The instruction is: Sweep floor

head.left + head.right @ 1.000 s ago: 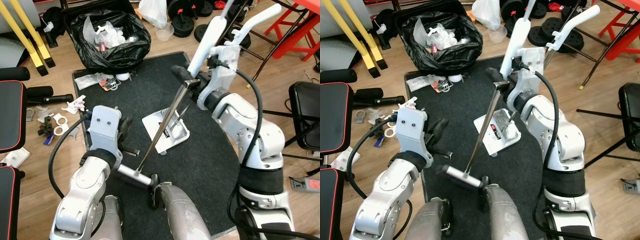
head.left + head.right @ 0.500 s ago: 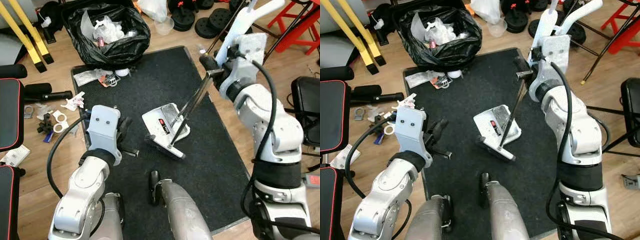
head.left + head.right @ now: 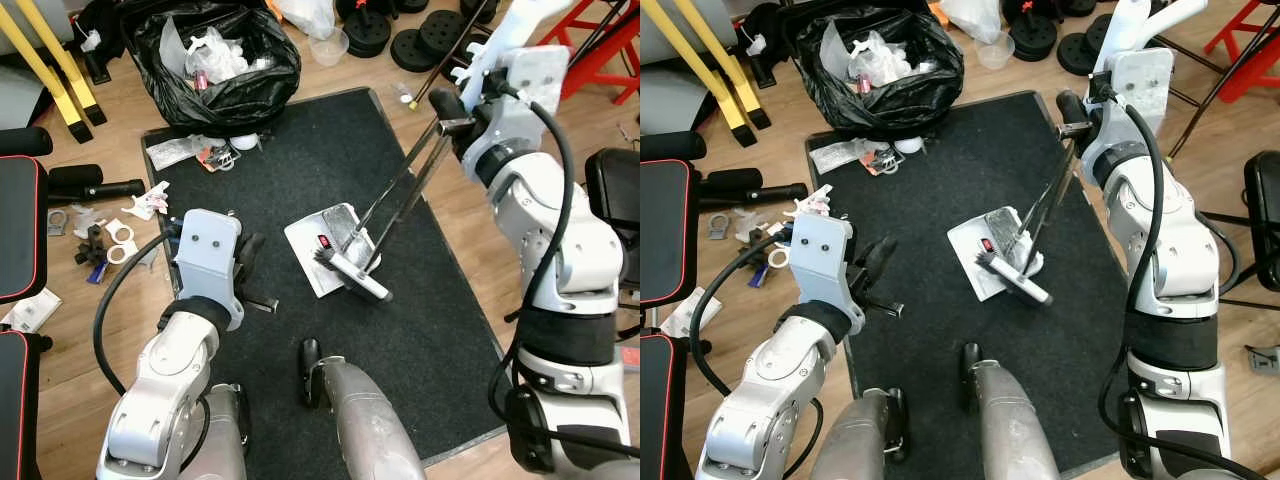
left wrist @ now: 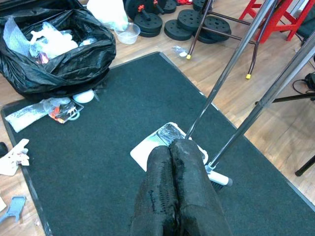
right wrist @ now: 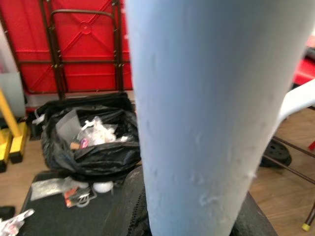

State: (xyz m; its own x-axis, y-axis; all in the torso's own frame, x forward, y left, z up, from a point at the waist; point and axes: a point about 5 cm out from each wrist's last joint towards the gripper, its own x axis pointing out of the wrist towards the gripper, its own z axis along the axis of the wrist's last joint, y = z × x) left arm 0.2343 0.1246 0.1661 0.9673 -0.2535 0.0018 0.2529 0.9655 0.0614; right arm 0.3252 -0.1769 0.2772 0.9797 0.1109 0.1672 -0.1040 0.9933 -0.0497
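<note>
My right gripper (image 3: pixel 452 108) is raised at the right and shut on the white broom handle (image 5: pixel 197 113). Two metal poles (image 3: pixel 400 190) slant down from it to the middle of the black mat (image 3: pixel 300 160). The broom head (image 3: pixel 358 285) lies at the near edge of the white dustpan (image 3: pixel 318 240). My left gripper (image 4: pixel 170 150) hovers over the mat to the left of the dustpan, shut with nothing held. Litter (image 3: pixel 195 155) lies at the mat's far left corner, and more scraps (image 3: pixel 130 225) sit on the wood floor.
A full black trash bag (image 3: pixel 215 60) stands beyond the mat. Weight plates (image 3: pixel 420 40) and a red stool (image 3: pixel 600 40) are at the far right, a black chair (image 3: pixel 615 190) at the right. A black bench (image 3: pixel 20 240) and yellow legs (image 3: pixel 40 50) are at the left.
My right arm swung up and to the right, dragging the broom head from near my feet across the mat to the dustpan. The left arm stayed put.
</note>
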